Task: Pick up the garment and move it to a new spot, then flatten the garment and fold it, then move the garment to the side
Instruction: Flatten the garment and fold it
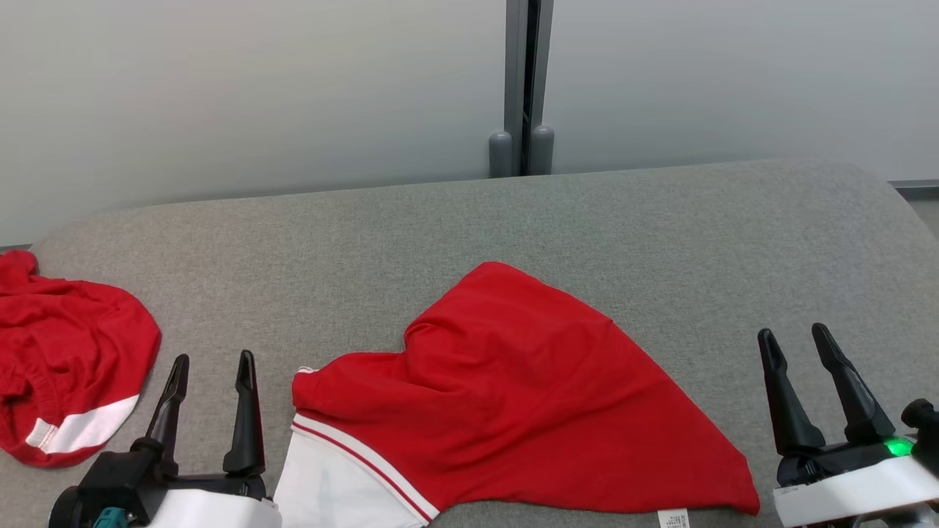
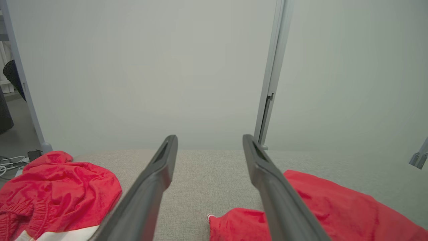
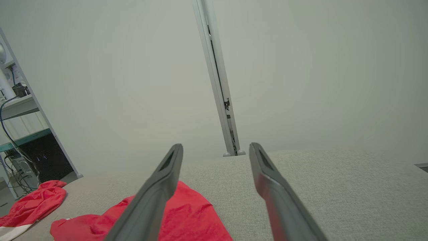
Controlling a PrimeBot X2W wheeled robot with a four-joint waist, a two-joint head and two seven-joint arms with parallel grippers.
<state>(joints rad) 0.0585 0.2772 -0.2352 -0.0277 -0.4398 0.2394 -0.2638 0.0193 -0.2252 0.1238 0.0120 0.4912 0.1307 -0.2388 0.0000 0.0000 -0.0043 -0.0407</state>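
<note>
A red garment with white trim (image 1: 513, 396) lies roughly flattened on the grey padded table (image 1: 660, 242), near its front edge; a white panel shows at its lower left and a small label at its bottom hem. My left gripper (image 1: 213, 367) stands open just left of the garment, nothing between its fingers. My right gripper (image 1: 796, 341) stands open off the garment's right corner, also empty. The left wrist view has the garment (image 2: 334, 207) to the right of its open fingers (image 2: 153, 180). In the right wrist view the garment (image 3: 187, 214) lies lower left.
A second red and white garment (image 1: 66, 359) lies crumpled at the table's left edge, also seen as a heap (image 2: 57, 187) in the left wrist view. A grey post (image 1: 522, 88) stands behind the table against a pale wall. Shelves with cables (image 3: 16, 134) stand far left.
</note>
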